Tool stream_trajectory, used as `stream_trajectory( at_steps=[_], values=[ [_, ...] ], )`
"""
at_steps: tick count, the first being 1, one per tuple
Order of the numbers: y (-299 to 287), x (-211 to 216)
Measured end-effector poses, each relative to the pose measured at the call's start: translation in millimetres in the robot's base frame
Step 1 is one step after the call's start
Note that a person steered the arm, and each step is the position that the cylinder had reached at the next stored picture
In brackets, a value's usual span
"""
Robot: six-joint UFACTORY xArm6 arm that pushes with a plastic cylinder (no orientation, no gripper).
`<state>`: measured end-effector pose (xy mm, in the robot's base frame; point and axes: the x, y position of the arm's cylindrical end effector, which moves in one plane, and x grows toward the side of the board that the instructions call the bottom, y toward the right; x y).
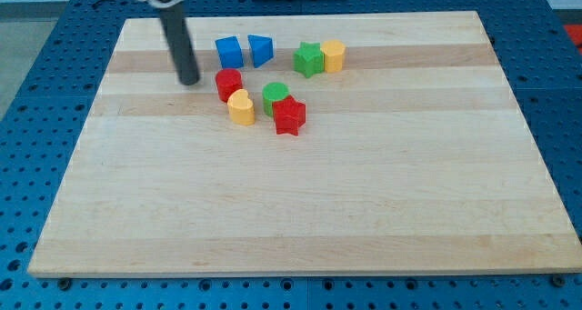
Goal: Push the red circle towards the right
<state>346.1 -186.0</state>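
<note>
The red circle (pixel 228 83), a smooth round block, sits on the pale wooden board (pixel 300 210), touching a yellow heart-shaped block (pixel 241 107). My tip (pixel 189 80), a plain dark rod without any claw, stands just to its left.

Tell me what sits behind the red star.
The green circle sits directly behind the red star, touching it. The star covers the circle's lower front edge, so that part is hidden.

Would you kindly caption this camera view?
My tip stands just left of the red circle on the wooden board.
</note>
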Motion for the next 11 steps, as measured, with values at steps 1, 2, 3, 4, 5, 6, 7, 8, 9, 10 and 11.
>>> stream_trajectory(
  at_steps=[1,2,3,4,5,6,7,8,9,10,11],
  values=[
    [0.5,44.1],
    [2.2,41.4],
    [2.2,27.1],
    [19.9,23.3],
    [68.8,23.2],
    [98.3,17.4],
    [93.5,-0.9],
    [92.5,-20.1],
    [112.4,-23.4],
    [149.8,-4.0],
    [191.6,27.5]
  ],
)
